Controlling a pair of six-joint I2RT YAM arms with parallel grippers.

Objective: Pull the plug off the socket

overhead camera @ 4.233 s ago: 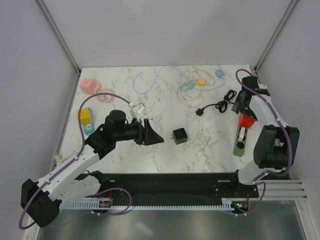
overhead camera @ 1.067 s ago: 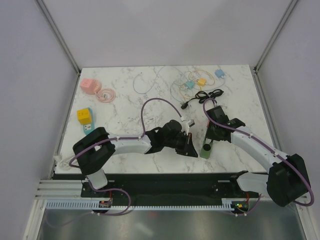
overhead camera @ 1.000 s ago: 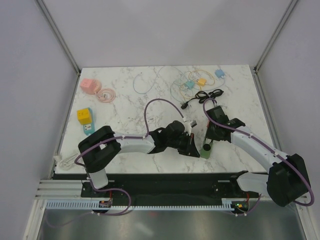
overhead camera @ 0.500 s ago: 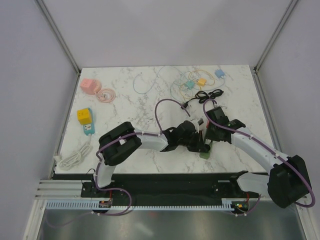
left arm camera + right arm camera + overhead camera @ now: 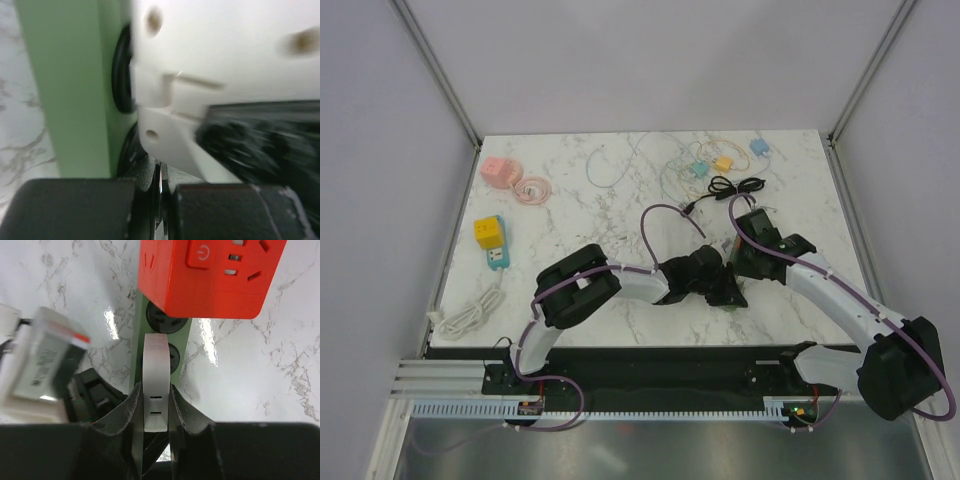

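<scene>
Left arm reaches low across to the strip (image 5: 65,90), left gripper (image 5: 160,190) closed against its side; right arm bends over it, right gripper (image 5: 154,392) clamped on the plug (image 5: 156,360).

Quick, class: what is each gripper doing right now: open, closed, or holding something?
Left gripper: closed, fingers together.
Right gripper: closed on the white plug.
</scene>
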